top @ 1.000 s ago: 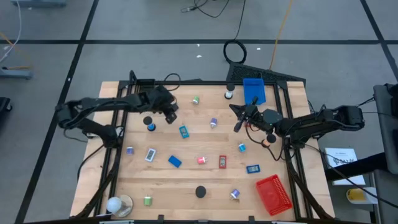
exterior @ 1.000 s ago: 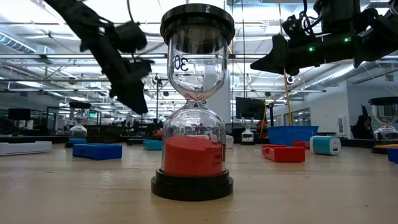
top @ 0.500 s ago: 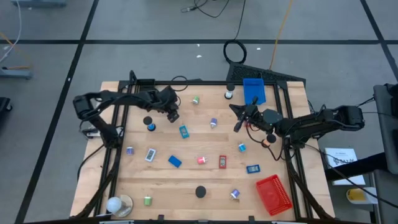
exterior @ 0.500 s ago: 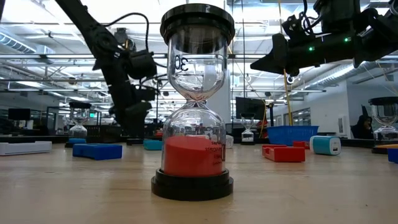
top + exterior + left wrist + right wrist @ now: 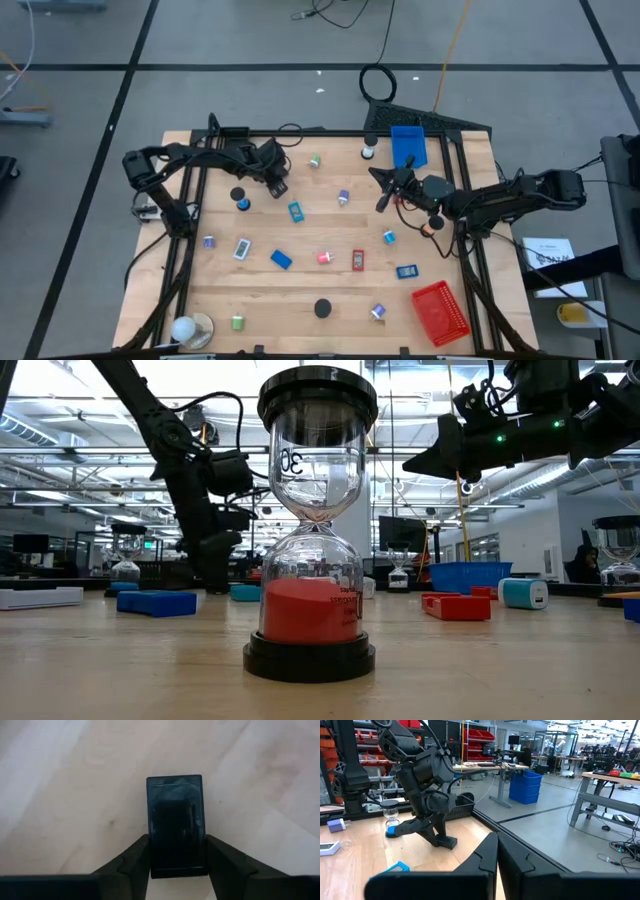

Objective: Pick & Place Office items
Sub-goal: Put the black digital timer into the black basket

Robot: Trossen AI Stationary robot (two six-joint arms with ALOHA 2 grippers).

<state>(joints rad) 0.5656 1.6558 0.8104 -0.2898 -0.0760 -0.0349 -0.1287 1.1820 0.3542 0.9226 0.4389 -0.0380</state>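
Small office items lie scattered on the wooden table: a blue block (image 5: 296, 211), a blue disc (image 5: 244, 204), a green roll (image 5: 315, 160), a purple piece (image 5: 344, 197), a red block (image 5: 358, 260) and others. My left gripper (image 5: 176, 841) is low over the table's far left part and is shut on a black block (image 5: 175, 820). My right gripper (image 5: 383, 188) hangs shut above the table's far right part, near the blue tray (image 5: 408, 146), and touches nothing. My left gripper pinches the black block between its two fingers (image 5: 137, 855), at the block's end (image 5: 175, 867) nearest the wrist. The fingers slant down from above, along the block. In the right wrist view the block (image 5: 447, 842) sits low on the tabletop.
A red tray (image 5: 440, 308) sits at the near right corner. A round white and tan object (image 5: 190, 328) is at the near left corner. A black hourglass with red sand (image 5: 310, 560) stands near the table's near edge. Bare wood lies between the items.
My left gripper has come down to the black block on the tabletop and closed on it while the arm's elbow folded toward the table's left. My right arm has kept still.
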